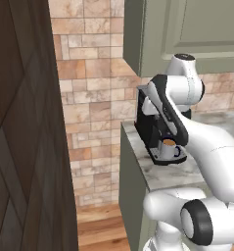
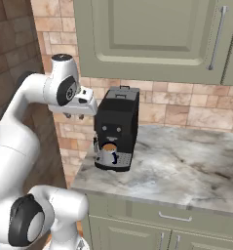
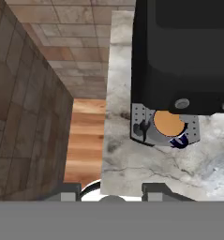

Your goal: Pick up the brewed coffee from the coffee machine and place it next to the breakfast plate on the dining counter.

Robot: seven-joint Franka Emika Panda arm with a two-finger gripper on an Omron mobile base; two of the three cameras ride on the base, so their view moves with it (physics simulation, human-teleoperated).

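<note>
The brewed coffee is a small grey mug with brown coffee inside. It stands on the grated drip tray of the coffee machine, a boxy black unit with a black lid. From the left base camera, the mug sits under the machine, partly behind my arm. My gripper hangs above and to the left of the machine, pointing down over the counter's left end. The hand view looks down on the machine and mug, and my gripper stands open with nothing between its fingers. The breakfast plate and dining counter are out of view.
The machine rests on a wall-side marble counter with sage-green cabinets above it. A dark brick-tiled wall stands to the left, with a narrow gap of wooden floor between it and the counter. Behind is a brick wall.
</note>
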